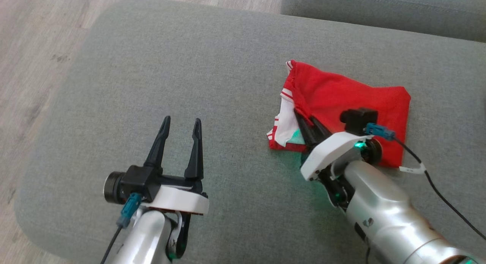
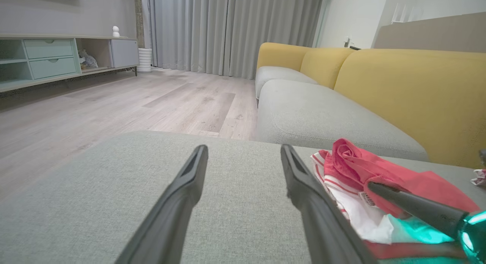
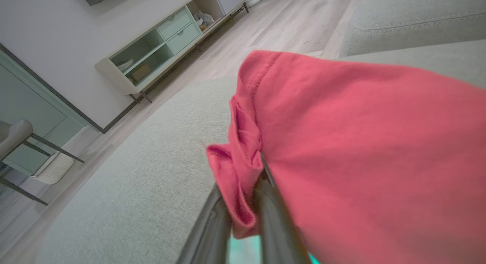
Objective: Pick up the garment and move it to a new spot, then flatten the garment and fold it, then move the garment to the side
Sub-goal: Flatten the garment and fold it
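Note:
The garment (image 1: 341, 93) is a red piece with white, red-striped trim, lying folded over on the right half of the grey ottoman (image 1: 190, 66). My right gripper (image 1: 305, 118) reaches in from the lower right and is shut on a fold at the garment's left edge. In the right wrist view that red fold (image 3: 239, 188) is pinched between the two fingers (image 3: 210, 230), with the rest of the garment (image 3: 360, 150) draped to the right. My left gripper (image 1: 181, 121) hovers open over bare fabric to the left, well apart from the garment (image 2: 353, 165).
A grey sofa seat (image 1: 379, 10) with yellow back cushions (image 2: 410, 89) borders the ottoman's far side. Wooden floor (image 1: 38, 47) lies beyond the ottoman's left edge. A pale green cabinet (image 2: 57, 55) stands against the far wall. A black cable (image 1: 436, 188) trails from my right wrist.

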Available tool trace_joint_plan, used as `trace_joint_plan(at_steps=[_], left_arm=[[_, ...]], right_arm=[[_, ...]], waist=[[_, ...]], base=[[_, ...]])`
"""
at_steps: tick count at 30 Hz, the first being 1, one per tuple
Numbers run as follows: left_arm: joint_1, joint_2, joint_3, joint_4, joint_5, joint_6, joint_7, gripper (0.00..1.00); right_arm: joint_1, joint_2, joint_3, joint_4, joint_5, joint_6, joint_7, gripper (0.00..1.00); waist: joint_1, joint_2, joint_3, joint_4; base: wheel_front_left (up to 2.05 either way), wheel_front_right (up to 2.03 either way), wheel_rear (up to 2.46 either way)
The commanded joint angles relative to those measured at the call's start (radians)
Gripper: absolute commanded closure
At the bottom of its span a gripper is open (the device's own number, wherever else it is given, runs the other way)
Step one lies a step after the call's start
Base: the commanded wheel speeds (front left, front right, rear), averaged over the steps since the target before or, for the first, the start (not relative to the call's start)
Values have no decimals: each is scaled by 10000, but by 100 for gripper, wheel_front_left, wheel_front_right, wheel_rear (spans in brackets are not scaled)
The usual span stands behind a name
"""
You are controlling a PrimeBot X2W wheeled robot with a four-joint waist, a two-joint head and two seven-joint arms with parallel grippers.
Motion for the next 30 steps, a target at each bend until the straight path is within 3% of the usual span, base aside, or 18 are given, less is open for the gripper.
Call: trace_joint_plan(at_steps=[1,6,10,16,24,30], left_arm=[[-380,34,229,-245,-71,35,-93,0],[-417,35,337,-76,-2,29,-93,0],[-408,38,586,-182,67,41,-93,0],[-256,37,1111,-621,128,84,-93,0],[151,35,1498,-932,155,135,-93,0],[420,35,1674,-995,155,111,-93,0]], right_arm=[[-294,146,274,-401,164,-7,-137,0],[-226,146,696,-1539,744,-7,-138,0],[-351,147,-98,-2176,575,-7,-138,0],[17,147,-2788,-2870,-2355,-7,-138,0],[2060,111,-6190,-4594,-6168,-7,-139,0],[3358,138,-7264,-5623,-6957,-7,-139,0]], waist=[[-1,0,-4,-14],[-1,0,-138,-305],[-1,0,-290,-734],[-1,0,-568,-1454],[-1,0,-844,-2256],[-1,0,-859,-2615]], base=[[0,0,0],[0,0,0],[0,0,0],[0,0,0],[0,0,0],[0,0,0]])
